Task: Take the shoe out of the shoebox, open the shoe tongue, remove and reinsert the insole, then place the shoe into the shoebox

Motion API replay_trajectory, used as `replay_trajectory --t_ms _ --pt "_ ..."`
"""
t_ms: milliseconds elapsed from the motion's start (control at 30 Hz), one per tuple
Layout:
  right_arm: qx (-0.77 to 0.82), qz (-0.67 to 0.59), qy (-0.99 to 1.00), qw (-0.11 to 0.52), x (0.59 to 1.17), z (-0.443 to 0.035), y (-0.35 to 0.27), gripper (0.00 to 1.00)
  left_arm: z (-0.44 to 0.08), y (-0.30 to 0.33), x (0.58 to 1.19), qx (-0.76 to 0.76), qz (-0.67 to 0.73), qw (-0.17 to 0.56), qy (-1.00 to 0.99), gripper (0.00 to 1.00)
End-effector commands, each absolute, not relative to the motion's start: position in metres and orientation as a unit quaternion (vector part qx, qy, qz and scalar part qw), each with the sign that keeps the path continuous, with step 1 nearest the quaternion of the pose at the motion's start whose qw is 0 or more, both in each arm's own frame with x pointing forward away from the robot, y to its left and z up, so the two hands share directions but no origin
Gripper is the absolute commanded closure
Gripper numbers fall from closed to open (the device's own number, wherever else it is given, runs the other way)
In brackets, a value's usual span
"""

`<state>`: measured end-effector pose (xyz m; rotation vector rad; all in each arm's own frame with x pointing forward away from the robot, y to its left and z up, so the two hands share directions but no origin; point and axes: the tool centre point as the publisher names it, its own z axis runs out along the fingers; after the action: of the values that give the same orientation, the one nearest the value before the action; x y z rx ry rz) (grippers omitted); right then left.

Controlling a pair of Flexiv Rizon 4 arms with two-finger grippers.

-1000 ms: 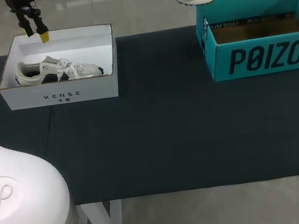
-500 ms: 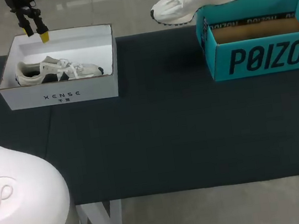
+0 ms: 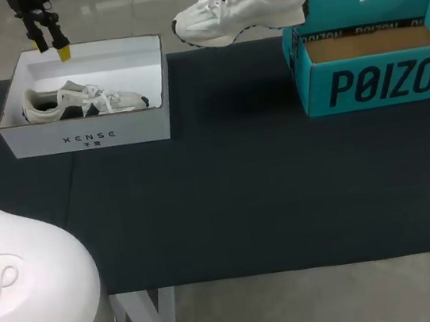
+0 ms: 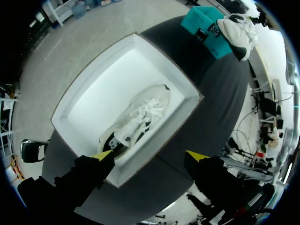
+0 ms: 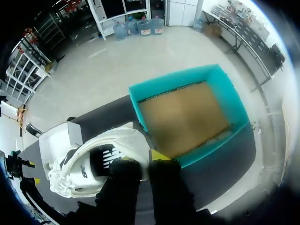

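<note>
Since a second ago your right arm has swung the white shoe (image 3: 242, 9) leftwards. It was over the far left corner of the teal shoebox (image 3: 380, 83). Now it hangs in the air just past that box's left wall, above the far part of the desk (image 3: 244, 197) between the two boxes. Your right fingers (image 5: 158, 155) are closed on the shoe's heel, one on each side of the collar. The shoe sits roughly level, sole down, with its toe pointing towards the white box (image 3: 87, 136). From the right wrist you see the teal shoebox lying open beyond the fingers, its brown floor showing, apart from the shoe.

Your left arm has not shifted. Your left fingers (image 4: 104, 155) hang spread wide above the far left corner of the white box, touching nothing. Inside that box a second shoe (image 3: 82, 101) lies along the near wall, laces up, well below the fingers
</note>
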<state>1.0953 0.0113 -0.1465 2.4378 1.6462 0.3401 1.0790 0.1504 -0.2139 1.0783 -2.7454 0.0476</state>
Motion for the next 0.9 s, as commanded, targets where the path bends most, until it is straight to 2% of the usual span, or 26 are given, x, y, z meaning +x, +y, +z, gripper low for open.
replay_trajectory --t_ms 33,667,900 --pt "0.822 0.130 0.546 0.098 1.078 -0.151 0.018 1.00 -0.214 0.151 1.080 0.363 0.015 0.097 -0.927 0.00" --pt "0.841 0.081 0.533 0.044 1.039 -0.171 0.075 1.00 -0.214 0.151 1.080 0.363 0.015 0.097 -0.927 0.00" --pt "0.847 0.080 0.523 0.048 1.021 -0.177 0.083 1.00 -0.214 0.151 1.080 0.363 0.015 0.097 -0.927 0.00"
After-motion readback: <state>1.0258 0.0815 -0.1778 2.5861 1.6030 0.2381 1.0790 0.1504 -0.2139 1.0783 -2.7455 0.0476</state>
